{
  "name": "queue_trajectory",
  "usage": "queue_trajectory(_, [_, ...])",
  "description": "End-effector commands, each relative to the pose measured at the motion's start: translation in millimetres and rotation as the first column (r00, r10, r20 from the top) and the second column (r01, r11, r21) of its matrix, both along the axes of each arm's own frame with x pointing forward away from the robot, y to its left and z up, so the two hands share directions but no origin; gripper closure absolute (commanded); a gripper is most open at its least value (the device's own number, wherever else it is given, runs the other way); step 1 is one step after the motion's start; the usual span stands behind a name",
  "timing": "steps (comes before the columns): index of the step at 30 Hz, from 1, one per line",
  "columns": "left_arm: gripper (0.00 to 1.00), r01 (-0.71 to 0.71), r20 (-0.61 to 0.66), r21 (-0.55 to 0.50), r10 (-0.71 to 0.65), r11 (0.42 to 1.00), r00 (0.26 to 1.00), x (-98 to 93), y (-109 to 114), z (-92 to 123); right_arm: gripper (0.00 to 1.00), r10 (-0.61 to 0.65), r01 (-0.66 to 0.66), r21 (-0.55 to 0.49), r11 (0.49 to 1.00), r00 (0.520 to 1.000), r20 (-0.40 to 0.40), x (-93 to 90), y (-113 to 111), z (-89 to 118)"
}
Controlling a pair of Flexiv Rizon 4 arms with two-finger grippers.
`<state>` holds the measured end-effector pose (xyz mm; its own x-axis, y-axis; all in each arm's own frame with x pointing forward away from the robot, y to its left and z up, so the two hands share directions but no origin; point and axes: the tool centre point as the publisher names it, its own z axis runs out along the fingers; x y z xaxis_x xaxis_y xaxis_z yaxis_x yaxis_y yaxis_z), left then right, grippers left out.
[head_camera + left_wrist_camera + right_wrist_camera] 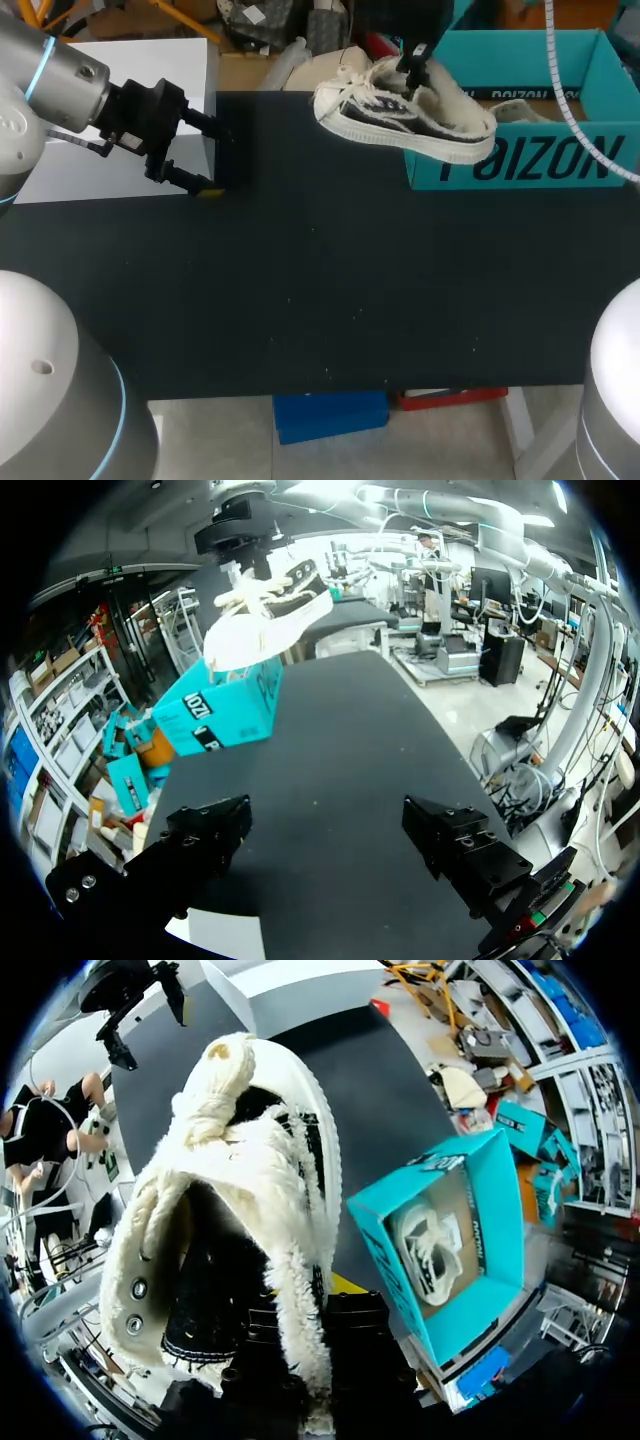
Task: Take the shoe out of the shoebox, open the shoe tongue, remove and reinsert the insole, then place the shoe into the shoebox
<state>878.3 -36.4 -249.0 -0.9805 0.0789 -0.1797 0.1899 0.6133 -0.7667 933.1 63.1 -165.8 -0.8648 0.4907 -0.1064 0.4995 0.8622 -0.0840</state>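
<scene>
Head view: white box [110, 100] lies beside left gripper [207, 158], jaws spread over the edge of the black table [300, 300]. Right gripper [412, 62] pinches shoe [400, 115] at the collar, holding it in the air just in front of the teal shoebox [520, 165].
Left wrist view: jaws wide apart, table between them; shoe and shoebox well ahead.
Right wrist view: jaws clamp the shoe's collar wall. Cream fleece lining, white knotted laces, dark upper. Second shoe [430, 1250] lies in the shoebox beside the jaws.
</scene>
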Motion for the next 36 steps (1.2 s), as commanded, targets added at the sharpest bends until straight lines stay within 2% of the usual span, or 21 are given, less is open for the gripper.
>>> queue_trajectory(1, [0.00,-0.002,0.003,0.001,0.002,1.000,1.000,-0.4,-1,-1,1.00,0.007,-0.007,-0.035,0.999,1.000,-0.004,21.0,-22,9])
queue_trajectory(6, [0.00,-0.002,0.003,0.001,0.002,1.000,1.000,-0.4,-1,-1,1.00,0.043,-0.042,-0.051,0.998,0.999,0.027,52.7,-53,9])
queue_trajectory(8, [0.00,-0.002,0.003,0.001,0.002,1.000,1.000,-0.4,-1,-1,1.00,0.114,-0.111,-0.043,0.993,0.991,0.075,67.5,-63,9])
queue_trajectory(11, [0.00,-0.002,0.003,0.001,0.002,1.000,1.000,-0.4,-1,-1,1.00,0.166,-0.162,-0.042,0.986,0.980,0.106,89.0,-83,7])
queue_trajectory(13, [0.00,-0.002,0.003,0.001,0.002,1.000,1.000,-0.4,-1,-1,1.00,0.158,-0.152,-0.065,0.986,0.983,0.089,103.5,-97,6])
queue_trajectory(17, [0.00,-0.002,0.003,0.001,0.002,1.000,1.000,-0.4,-1,-1,1.00,0.229,-0.223,-0.078,0.972,0.971,0.072,132.3,-120,5])
queue_trajectory(21, [0.00,-0.002,0.003,0.001,0.002,1.000,1.000,-0.4,-1,-1,1.00,0.266,-0.262,-0.078,0.962,0.963,0.040,160.7,-148,-5])
queue_trajectory(26, [0.00,-0.002,0.003,0.001,0.002,1.000,1.000,-0.4,-1,-1,1.00,0.249,-0.249,-0.071,0.966,0.968,-0.012,192.0,-180,-18])
queue_trajectory(36, [0.00,-0.002,0.003,0.001,0.002,1.000,1.000,-0.4,-1,-1,1.00,0.270,-0.272,-0.048,0.961,0.962,-0.040,248.8,-213,-40])
